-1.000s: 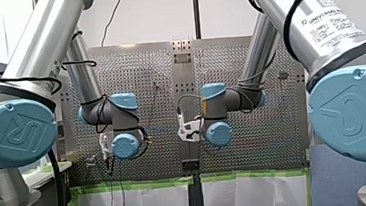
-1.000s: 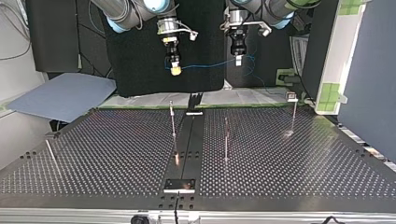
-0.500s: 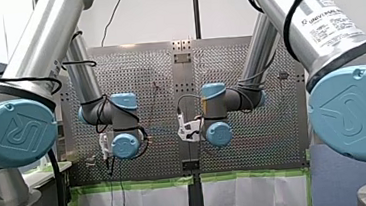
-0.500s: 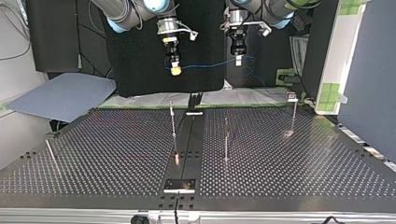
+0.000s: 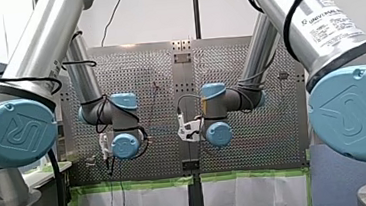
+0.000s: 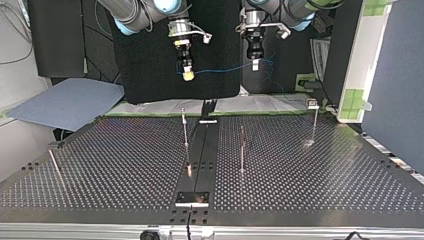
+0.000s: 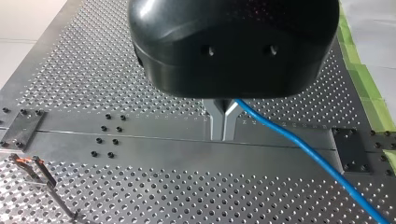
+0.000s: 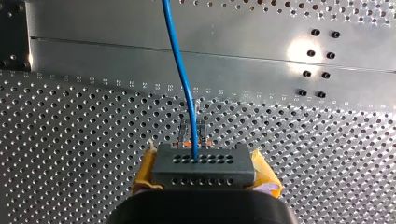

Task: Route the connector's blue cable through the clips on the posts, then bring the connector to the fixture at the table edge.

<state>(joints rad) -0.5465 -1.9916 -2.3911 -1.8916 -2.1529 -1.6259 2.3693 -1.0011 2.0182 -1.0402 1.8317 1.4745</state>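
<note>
Status: grey perforated connector block (image 8: 204,161) clamped between yellow pads (image 8: 144,172) of my right gripper (image 8: 205,173), thin blue cable (image 8: 180,70) exiting ahead; my left gripper (image 7: 223,127) pinched on it.

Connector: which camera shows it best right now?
Right wrist view: the grey connector sits large between my right claw's yellow pads, blue cable entering its holes. Top view shows only a speck at that claw's tip; front and left wrist views miss it.
</note>
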